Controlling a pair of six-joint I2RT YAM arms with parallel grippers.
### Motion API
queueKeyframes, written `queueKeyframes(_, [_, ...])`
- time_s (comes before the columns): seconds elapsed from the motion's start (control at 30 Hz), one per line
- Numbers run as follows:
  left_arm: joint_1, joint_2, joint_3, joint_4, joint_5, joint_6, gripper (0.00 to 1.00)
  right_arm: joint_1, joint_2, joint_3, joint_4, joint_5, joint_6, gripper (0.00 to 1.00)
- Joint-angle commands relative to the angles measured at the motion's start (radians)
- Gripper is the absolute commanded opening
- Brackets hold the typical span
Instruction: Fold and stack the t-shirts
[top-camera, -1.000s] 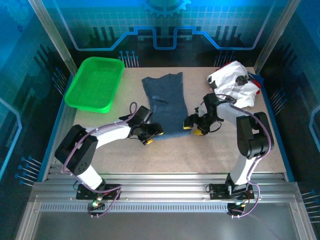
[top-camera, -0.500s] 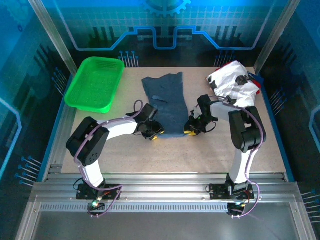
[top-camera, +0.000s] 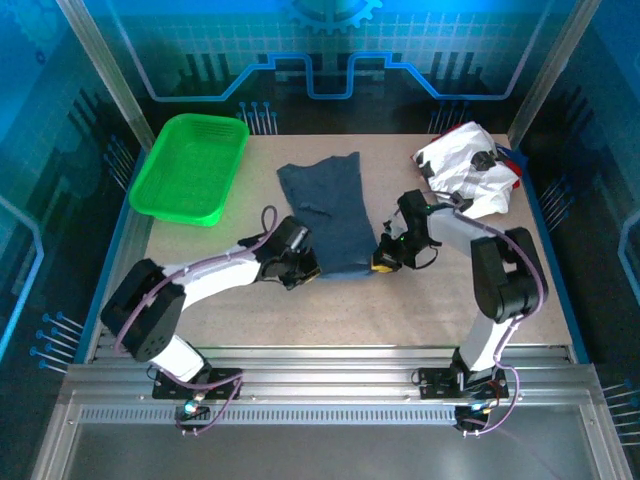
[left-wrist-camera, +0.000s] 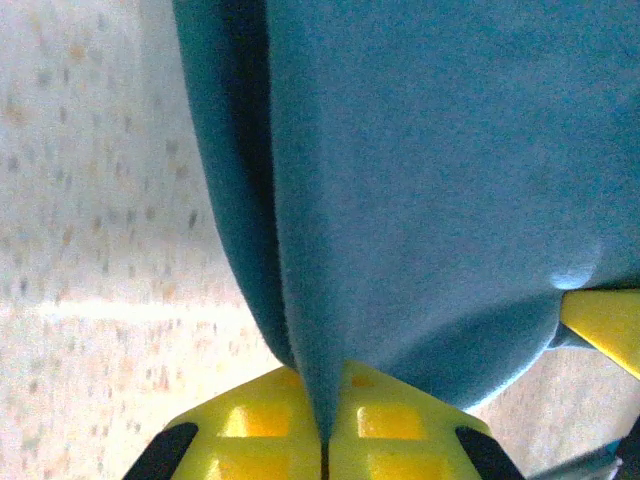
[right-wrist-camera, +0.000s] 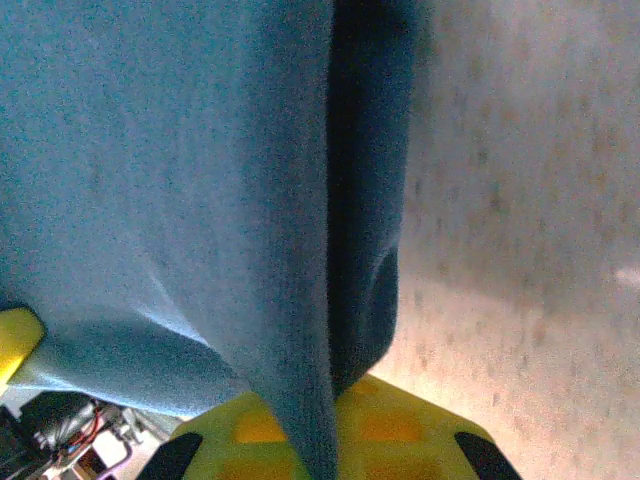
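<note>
The green mesh basket (top-camera: 190, 168) sits on the counter (top-camera: 400, 310), and everything else is placed from it. Just to the right of the basket, not touching it, lies the dark slate-blue t-shirt (top-camera: 325, 210). It is spread mostly flat with some wrinkles, its far edge about level with the basket's middle and its near hem closer to the arm bases than the basket's near rim. Well to the right of the basket, beyond the blue shirt, sits a crumpled heap of white t-shirts (top-camera: 465, 170) with black print marks. A bit of red cloth (top-camera: 512, 165) shows at the side of the heap away from the basket.

Both claws work on the blue shirt's near hem. The left claw (top-camera: 308, 268) is at the hem corner closer to the basket, and the right claw (top-camera: 382, 262) is at the corner farther from it.

In the left wrist view, the yellow fingers (left-wrist-camera: 255, 420) are pressed together with a thin fold of blue cloth pinched in the seam between them. The cloth runs away from the tips and its edge is lifted just above the speckled counter, casting a shadow. The right wrist view shows the same thing mirrored: its yellow fingers (right-wrist-camera: 390, 425) are clenched on a ridge of the blue fabric, which drapes off to one side over the counter. Each claw is therefore grasping the slate-blue shirt at a hem corner, with the rest of the garment lying on the counter beside the basket.
</note>
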Motion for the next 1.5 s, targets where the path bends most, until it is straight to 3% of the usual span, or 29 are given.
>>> queueKeyframes(0.0, [-0.059,-0.068,-0.083,-0.054,-0.051,-0.069,0.00,0.009,-0.095,-0.086,-0.063,0.017,0.035,0.00])
queueKeyframes(0.43, [-0.368,-0.203,-0.189,-0.105,-0.162,-0.311,0.00,0.143,-0.538,-0.408,-0.164,0.009,0.191,0.00])
queueKeyframes(0.53, [-0.416,-0.215,-0.186,-0.104,-0.176,-0.344,0.01,0.149,-0.616,-0.429,-0.201,0.014,0.202,0.01])
queueKeyframes(0.7, [-0.424,-0.237,-0.146,-0.115,-0.181,-0.342,0.01,0.149,-0.640,-0.393,-0.233,0.014,0.196,0.00])
queueKeyframes(0.83, [-0.391,-0.267,-0.104,-0.144,-0.187,-0.317,0.01,0.142,-0.617,-0.319,-0.243,0.021,0.179,0.00])
queueKeyframes(1.07, [-0.248,-0.287,-0.015,-0.162,-0.135,-0.221,0.02,0.080,-0.462,-0.102,-0.275,0.013,0.079,0.00])
queueKeyframes(1.47, [0.049,-0.086,0.207,-0.162,0.057,-0.015,0.02,-0.052,-0.098,0.304,-0.326,-0.018,-0.037,0.00])
